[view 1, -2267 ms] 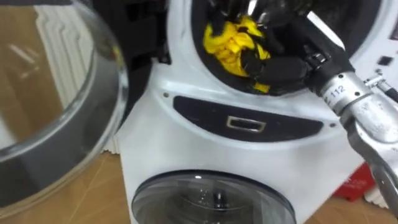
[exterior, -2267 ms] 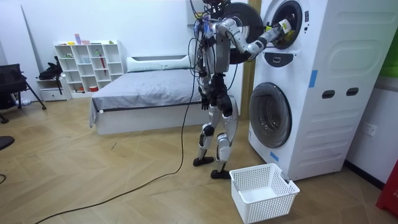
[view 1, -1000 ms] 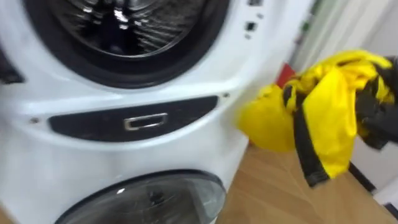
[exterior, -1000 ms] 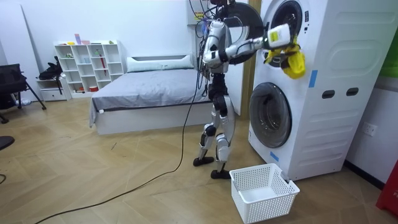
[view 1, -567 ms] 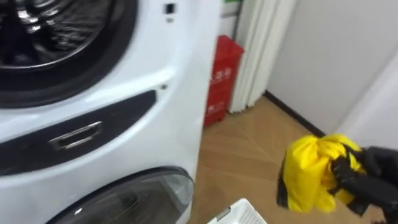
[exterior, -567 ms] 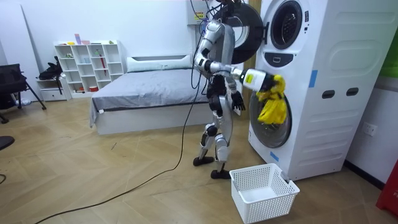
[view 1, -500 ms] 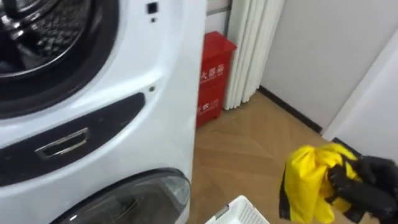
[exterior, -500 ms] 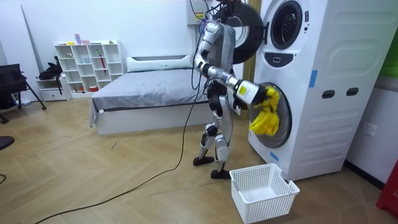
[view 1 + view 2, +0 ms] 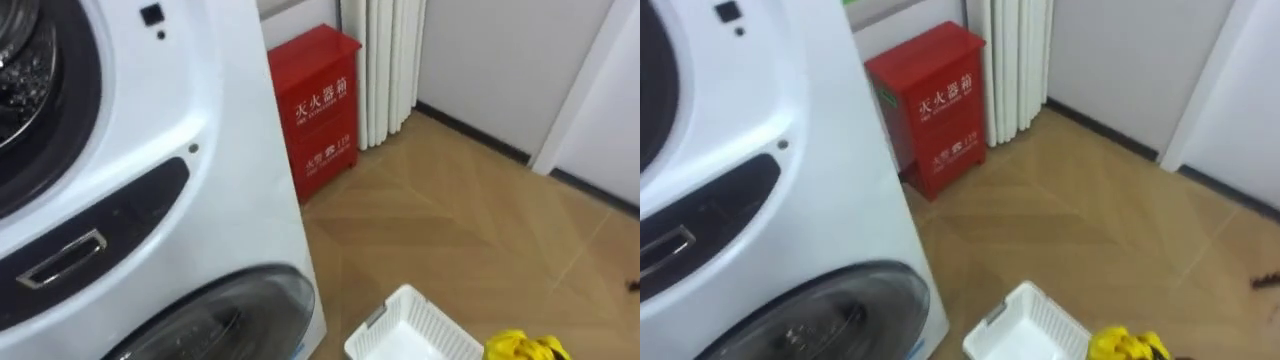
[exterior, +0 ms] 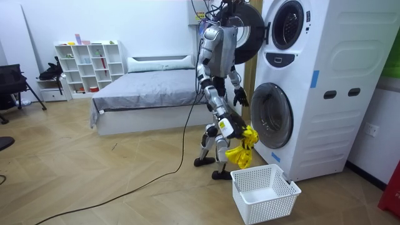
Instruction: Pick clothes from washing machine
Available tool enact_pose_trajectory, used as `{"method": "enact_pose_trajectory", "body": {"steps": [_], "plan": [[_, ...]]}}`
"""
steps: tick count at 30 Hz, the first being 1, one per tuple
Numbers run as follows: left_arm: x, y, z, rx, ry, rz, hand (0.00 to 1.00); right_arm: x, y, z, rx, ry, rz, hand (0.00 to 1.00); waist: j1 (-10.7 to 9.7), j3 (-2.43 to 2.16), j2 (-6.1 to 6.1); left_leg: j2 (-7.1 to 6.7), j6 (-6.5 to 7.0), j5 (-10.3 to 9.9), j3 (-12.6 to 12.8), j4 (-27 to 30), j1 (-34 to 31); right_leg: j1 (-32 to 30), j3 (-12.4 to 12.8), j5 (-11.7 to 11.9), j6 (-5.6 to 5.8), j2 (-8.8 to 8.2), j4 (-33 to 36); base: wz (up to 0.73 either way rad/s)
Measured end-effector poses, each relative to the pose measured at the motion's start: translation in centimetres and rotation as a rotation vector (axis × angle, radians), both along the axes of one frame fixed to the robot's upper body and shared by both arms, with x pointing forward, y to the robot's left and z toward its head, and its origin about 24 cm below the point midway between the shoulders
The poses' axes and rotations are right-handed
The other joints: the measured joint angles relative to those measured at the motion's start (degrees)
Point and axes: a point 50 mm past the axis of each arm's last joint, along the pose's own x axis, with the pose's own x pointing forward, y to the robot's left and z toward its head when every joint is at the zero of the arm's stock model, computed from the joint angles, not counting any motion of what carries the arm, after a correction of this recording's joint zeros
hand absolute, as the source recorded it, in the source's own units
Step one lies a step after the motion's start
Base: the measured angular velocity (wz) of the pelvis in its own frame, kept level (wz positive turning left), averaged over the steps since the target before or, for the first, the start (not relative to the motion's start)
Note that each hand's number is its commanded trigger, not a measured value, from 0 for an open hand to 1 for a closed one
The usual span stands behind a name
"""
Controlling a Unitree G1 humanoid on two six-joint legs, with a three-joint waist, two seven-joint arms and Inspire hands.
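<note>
Robot: stands upright at the front of the washing machine (image 10: 312,87), between it and the bed (image 10: 150,87), with its right arm lowered.
Right hand (image 10: 235,134): low, at about knee height in the room view, with the fingers curled round the top of the yellow garment (image 10: 242,152).
Yellow garment: out of the machine and hanging bunched from the right hand. Its lower end is just above the corner of the white basket (image 10: 262,190) nearest the robot; cannot tell if it touches the rim. The eye views catch its top at the bottom edge, just beside the basket's corner.
Left hand (image 10: 240,97): at waist height in front of the machine, near the lower door (image 9: 215,320). Its fingers are loose and apart and hold nothing.
Washing machine: two stacked units. The upper round door (image 10: 247,28) is swung open and the upper drum (image 9: 25,90) is partly in view at the left edge. The lower door is closed.
White basket: on the wood floor (image 9: 470,230), in front of the machine.
Red cabinet (image 9: 322,110): on the floor against the wall, between the machine and a white ribbed panel (image 9: 385,70).
White shelf unit (image 10: 87,65): beyond the bed, against the far wall.
</note>
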Motion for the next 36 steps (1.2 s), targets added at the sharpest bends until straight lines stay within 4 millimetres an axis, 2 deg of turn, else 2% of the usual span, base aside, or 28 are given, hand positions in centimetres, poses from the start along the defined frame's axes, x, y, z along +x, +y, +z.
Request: {"method": "enact_pose_trajectory", "body": {"steps": [1,5,8,10,14,17,20,22,23,24,25,29,36], "plan": [[0.3,-0.1,0.0,-0.011,-0.006,-0.005,0.00,0.1,0.0,-0.3,0.009,0.014,-0.006,1.00,-0.10,0.25,0.21,0.01,0.01,0.00,-0.02,0.10,-0.62,-0.52,-0.05,-0.09,-0.02,-0.02,0.16,0.11],[1.6,-0.5,0.2,-0.035,-0.047,-0.020,0.00,0.8,0.3,-0.5,0.012,0.011,0.004,1.00,0.00,0.72,0.72,-0.41,0.30,0.17,-0.56,1.52,-2.97,-3.42,-0.09,-0.70,0.31,-0.49,2.57,0.04],[2.2,-1.0,0.2,-0.047,-0.069,-0.024,0.00,1.7,0.7,-0.6,0.010,0.004,0.024,1.00,0.07,0.99,0.42,-0.98,0.74,0.43,-2.24,1.45,-3.79,-4.72,0.10,-0.92,0.60,-0.65,3.35,0.00],[3.0,-1.8,0.3,-0.064,-0.097,-0.029,0.00,2.7,1.2,-0.4,0.012,-0.010,0.048,1.00,0.15,1.05,0.24,-1.55,0.89,0.51,-2.27,1.51,-4.76,-6.40,0.26,-0.95,0.64,-0.95,4.86,0.00],[3.0,-2.2,0.2,-0.075,-0.105,-0.029,0.00,3.8,1.5,-0.1,0.002,-0.025,0.072,1.00,0.14,1.16,0.02,-2.08,1.26,0.65,-2.57,1.85,-6.15,-8.08,0.55,-0.90,0.49,-1.34,5.98,0.01],[2.6,-2.2,0.0,-0.088,-0.098,0.002,0.00,4.4,1.8,0.1,-0.008,-0.042,0.093,1.00,0.23,1.13,-0.13,-2.85,1.89,1.02,-3.67,2.05,-7.74,-9.52,0.56,-0.53,0.51,-1.95,6.54,0.05],[2.1,-2.4,-0.2,-0.106,-0.079,0.026,0.00,4.6,1.9,0.1,-0.013,-0.039,0.096,1.00,0.30,1.11,-0.11,-2.96,2.21,0.85,-4.28,2.86,-8.44,-9.83,0.58,-0.31,0.62,-2.14,6.67,0.06],[1.8,-2.6,-0.4,-0.119,-0.062,0.040,0.00,4.8,1.8,0.1,-0.025,-0.031,0.096,1.00,0.19,1.11,-0.10,-3.44,2.96,0.76,-6.13,3.45,-9.57,-10.39,-0.20,-0.19,0.73,-2.97,6.86,0.21],[1.8,-2.7,-0.4,-0.123,-0.063,0.044,0.00,4.9,1.8,0.1,-0.027,-0.033,0.094,0.83,0.20,1.09,-0.09,-3.55,3.22,0.72,-6.27,3.57,-10.04,-10.77,-0.27,-0.11,0.85,-3.15,6.91,0.22],[1.9,-2.9,-0.4,-0.128,-0.063,0.045,0.00,5.2,1.9,0.3,-0.032,-0.041,0.093,0.19,0.26,1.04,-0.01,-3.75,3.52,0.72,-6.59,3.59,-10.89,-11.45,-0.61,0.09,1.04,-3.64,6.99,0.22],[1.9,-3.0,-0.4,-0.130,-0.064,0.040,0.00,5.5,1.9,0.4,-0.035,-0.044,0.094,0.00,0.27,1.04,0.00,-3.78,3.78,0.87,-7.04,3.58,-11.52,-11.96,-1.14,0.37,1.38,-4.12,7.34,0.23],[1.9,-3.5,-0.5,-0.136,-0.050,0.003,0.00,5.7,2.0,0.5,-0.042,-0.049,0.094,0.00,0.72,1.03,0.03,-4.13,4.01,0.98,-7.82,3.56,-11.85,-12.15,-2.33,0.40,1.66,-4.99,7.68,0.13],[1.8,-4.1,-0.7,-0.139,-0.033,-0.053,0.00,7.4,2.3,1.5,-0.054,-0.091,0.094,0.00,0.83,0.96,0.55,-4.19,3.82,1.28,-8.92,3.55,-12.95,-12.94,-4.32,0.25,0.99,-5.99,7.81,0.12]]}}
